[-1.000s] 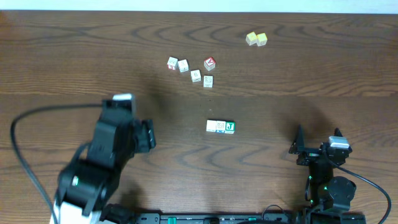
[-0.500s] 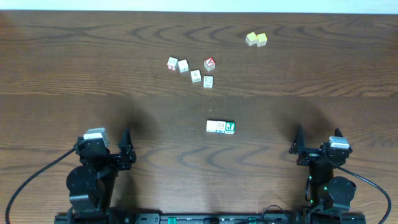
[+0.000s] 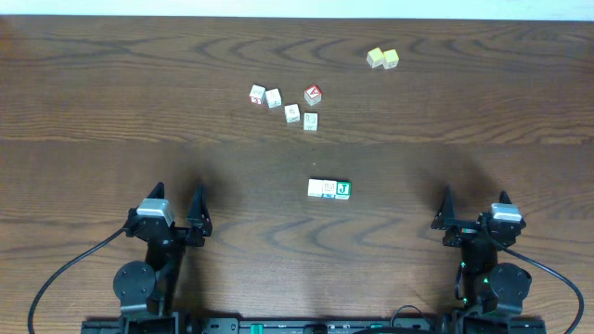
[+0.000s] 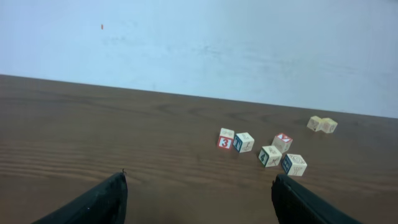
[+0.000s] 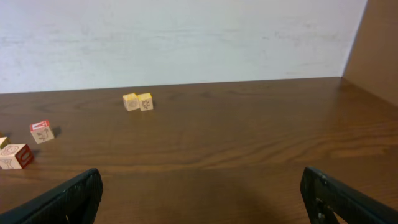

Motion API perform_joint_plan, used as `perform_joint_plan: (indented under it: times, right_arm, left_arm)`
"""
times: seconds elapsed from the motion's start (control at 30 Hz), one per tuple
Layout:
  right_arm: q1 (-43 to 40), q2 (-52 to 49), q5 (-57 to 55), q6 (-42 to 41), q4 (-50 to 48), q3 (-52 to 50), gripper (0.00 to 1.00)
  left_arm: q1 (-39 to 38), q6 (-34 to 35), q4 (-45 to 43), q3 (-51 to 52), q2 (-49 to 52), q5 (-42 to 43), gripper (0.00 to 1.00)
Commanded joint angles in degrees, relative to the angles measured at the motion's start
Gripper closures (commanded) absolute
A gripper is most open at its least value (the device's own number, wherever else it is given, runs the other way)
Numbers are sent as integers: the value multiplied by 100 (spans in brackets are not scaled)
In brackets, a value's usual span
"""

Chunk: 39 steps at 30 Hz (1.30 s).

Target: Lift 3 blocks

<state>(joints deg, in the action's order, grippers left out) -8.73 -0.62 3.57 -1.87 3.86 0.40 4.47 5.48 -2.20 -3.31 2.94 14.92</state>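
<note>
Three small wooden alphabet cubes (image 3: 329, 189) — whitish, blue-marked white, green J — touch in a row mid-way across the dark wooden table (image 3: 93, 111), well apart from both grippers. The left gripper (image 3: 178, 191) and right gripper (image 3: 474, 197) sit near its front edge, jaws apart.

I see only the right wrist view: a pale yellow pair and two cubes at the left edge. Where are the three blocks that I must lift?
Observer: The three blocks lie in one touching row, nearer the robot than the red-faced cube.
Operator: Which end has the green J?
Observer: The J block is at the row's right end.
Operator: Is the left gripper near them?
Observer: No, the left gripper is apart from them, open and empty.
</note>
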Motion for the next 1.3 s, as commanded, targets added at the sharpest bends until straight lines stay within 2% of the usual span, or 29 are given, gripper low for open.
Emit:
perform_joint_plan:
  times: [0.0,0.27,0.47,0.67,0.87,1.27]
  right_arm:
    - [-81,33,-28,66,24,-9,1]
    - [-81,33,-28,66,24,-9,1]
    - [-81,33,-28,68,24,-9,1]
    - [-81,33,-28,68,24,-9,1]
    - [-83,33,-28,68,24,-9,1]
    - [-81,33,-28,66,24,-9,1]
  left_arm:
    - [22,-94,-103,192,-160,-87,25]
    - [-4,-96,-98,308,-286,-280,25]
    - [-9,-92,573,308,-284,-634,25]
    - [-37,-105,579,308,-284,-813,25]
    - [-236,-750,584,308,-284,-796,25]
    - [-240,-761,584,308,-282,-896,25]
